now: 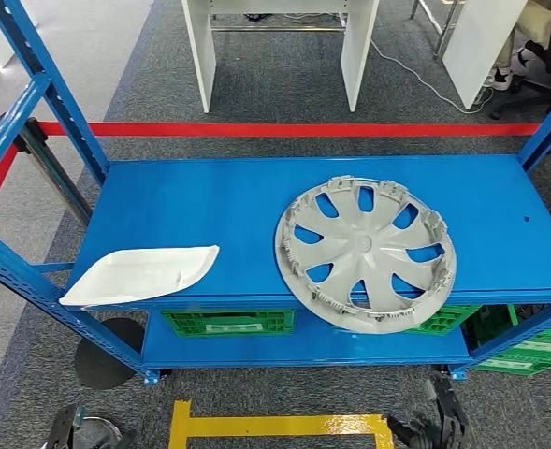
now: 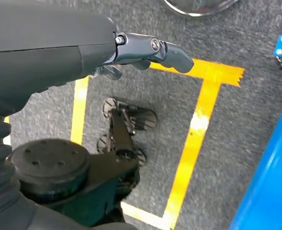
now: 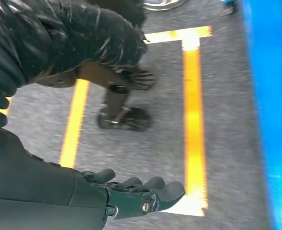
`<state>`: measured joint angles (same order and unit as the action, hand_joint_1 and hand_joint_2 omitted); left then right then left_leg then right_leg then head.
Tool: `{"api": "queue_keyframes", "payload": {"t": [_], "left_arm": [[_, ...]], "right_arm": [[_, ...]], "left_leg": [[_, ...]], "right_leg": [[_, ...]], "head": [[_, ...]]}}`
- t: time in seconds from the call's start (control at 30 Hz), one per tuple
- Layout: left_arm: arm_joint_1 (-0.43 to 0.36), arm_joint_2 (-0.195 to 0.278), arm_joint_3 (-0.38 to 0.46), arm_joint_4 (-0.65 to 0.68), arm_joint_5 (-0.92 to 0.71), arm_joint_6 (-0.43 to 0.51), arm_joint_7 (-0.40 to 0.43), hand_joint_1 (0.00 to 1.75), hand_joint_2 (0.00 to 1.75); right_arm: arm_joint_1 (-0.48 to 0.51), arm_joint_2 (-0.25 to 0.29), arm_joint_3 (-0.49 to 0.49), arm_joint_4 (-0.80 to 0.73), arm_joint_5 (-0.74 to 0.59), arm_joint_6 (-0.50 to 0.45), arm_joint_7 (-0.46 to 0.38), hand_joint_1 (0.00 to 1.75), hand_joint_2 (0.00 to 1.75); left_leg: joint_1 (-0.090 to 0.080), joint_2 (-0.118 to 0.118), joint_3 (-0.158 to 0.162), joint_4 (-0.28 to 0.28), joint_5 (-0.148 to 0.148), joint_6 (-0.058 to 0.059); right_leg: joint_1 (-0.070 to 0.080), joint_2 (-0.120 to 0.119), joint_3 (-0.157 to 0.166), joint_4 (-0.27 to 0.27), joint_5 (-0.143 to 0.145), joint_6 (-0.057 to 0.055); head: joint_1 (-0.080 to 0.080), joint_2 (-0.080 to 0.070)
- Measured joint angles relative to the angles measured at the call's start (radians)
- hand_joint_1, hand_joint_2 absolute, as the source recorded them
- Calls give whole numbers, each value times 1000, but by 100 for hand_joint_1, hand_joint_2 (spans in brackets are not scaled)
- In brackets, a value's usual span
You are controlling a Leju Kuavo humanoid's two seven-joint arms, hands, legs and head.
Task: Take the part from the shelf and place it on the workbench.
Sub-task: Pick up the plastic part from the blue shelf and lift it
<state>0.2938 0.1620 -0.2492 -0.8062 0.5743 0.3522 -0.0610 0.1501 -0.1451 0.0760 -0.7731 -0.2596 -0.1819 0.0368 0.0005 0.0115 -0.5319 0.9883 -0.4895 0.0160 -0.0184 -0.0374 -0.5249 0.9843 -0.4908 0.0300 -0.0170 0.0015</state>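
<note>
A grey wheel cover (image 1: 365, 251) lies flat on the blue shelf (image 1: 209, 201), right of centre, its near rim hanging over the front edge. A white curved plastic panel (image 1: 141, 274) lies at the shelf's front left. Both arms hang low in front of the shelf. My left hand (image 1: 81, 432) is at the lower left and my right hand (image 1: 438, 421) at the lower right, well short of either part. In the left wrist view the left hand (image 2: 150, 50) has its fingers stretched out over the carpet with nothing in them. The right hand (image 3: 142, 196) is likewise extended and holds nothing.
Green crates (image 1: 226, 323) sit on the lower level under the shelf. Blue uprights (image 1: 43, 84) frame the left side. A yellow floor marking (image 1: 279, 426) lies just before the shelf, a red tape line (image 1: 294, 129) behind it. White desk legs (image 1: 201, 47) and a seated person (image 1: 533, 47) are beyond.
</note>
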Motion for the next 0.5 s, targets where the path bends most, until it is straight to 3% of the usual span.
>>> {"api": "queue_keyframes", "payload": {"t": [0.5], "left_arm": [[-29, 100, -257, -84, 317, 105, -128, 0, 175]], "right_arm": [[-39, -31, 0, -302, 120, -155, -129, 0, 175]], "left_leg": [[0, 0, 0, 0, 0, 0]], "right_leg": [[0, 0, 0, 0, 0, 0]], "head": [[0, 0]]}}
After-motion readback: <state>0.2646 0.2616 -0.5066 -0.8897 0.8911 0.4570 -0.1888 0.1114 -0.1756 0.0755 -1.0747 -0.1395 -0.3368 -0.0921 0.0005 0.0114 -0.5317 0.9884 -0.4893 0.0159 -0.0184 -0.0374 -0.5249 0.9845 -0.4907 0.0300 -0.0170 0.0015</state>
